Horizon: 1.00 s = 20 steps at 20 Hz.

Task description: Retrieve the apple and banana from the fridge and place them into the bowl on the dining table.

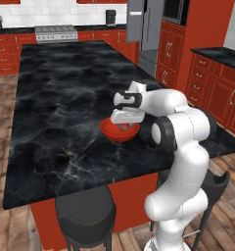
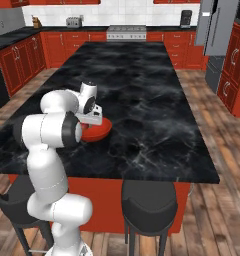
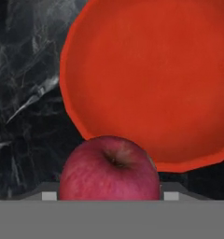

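Observation:
The red apple [image 3: 109,170] sits between my gripper's [image 3: 109,196] two fingertips, held just over the near rim of the glossy red bowl [image 3: 151,79]. In the left base view the gripper [image 1: 124,124] hangs right above the bowl [image 1: 112,132], with the apple [image 1: 123,127] a small red spot under the hand. The bowl [image 2: 99,131] stands on the black marble dining table [image 1: 65,98] near my side of it, and its inside is bare. The grey fridge [image 1: 149,29] stands beyond the table with a door swung open. The banana is out of view.
Two dark stools [image 1: 85,215] [image 2: 149,202] stand at the table's near edge by my base. Red cabinets [image 1: 215,88] line the walls, with a stove [image 1: 56,33] at the back. Wooden floor runs between the table and the fridge [image 2: 217,25].

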Tool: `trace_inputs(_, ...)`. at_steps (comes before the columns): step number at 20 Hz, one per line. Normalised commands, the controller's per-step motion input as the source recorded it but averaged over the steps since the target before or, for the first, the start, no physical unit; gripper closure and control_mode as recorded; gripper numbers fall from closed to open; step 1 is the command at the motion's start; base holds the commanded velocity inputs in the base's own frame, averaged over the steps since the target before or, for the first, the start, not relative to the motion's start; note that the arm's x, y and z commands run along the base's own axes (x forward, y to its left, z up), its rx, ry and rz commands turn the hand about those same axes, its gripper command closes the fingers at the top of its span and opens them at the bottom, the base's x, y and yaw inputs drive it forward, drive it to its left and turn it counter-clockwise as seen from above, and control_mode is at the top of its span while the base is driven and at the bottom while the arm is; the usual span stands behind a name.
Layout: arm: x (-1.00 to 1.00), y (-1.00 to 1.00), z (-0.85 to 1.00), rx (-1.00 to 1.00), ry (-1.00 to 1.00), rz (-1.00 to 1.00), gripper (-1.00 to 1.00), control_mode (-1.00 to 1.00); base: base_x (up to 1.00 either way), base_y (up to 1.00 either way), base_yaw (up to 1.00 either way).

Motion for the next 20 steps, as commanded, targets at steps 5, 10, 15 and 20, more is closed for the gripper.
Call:
trace_inputs(5,0.46,0.00,-0.29,0.00,0.04,0.00,1.00,-1.00,0.00,0.00,0.00)
trace_inputs(10,0.46,0.01,-0.29,0.00,0.04,0.00,1.00,-1.00,0.00,0.00,0.00)
trace_inputs(15,0.34,0.06,-0.27,0.00,0.05,0.00,1.00,-1.00,0.00,0.00,0.00)
trace_inputs(20,0.23,0.09,-0.11,0.00,0.05,-0.02,-1.00,-1.00,0.00,0.00,0.00)
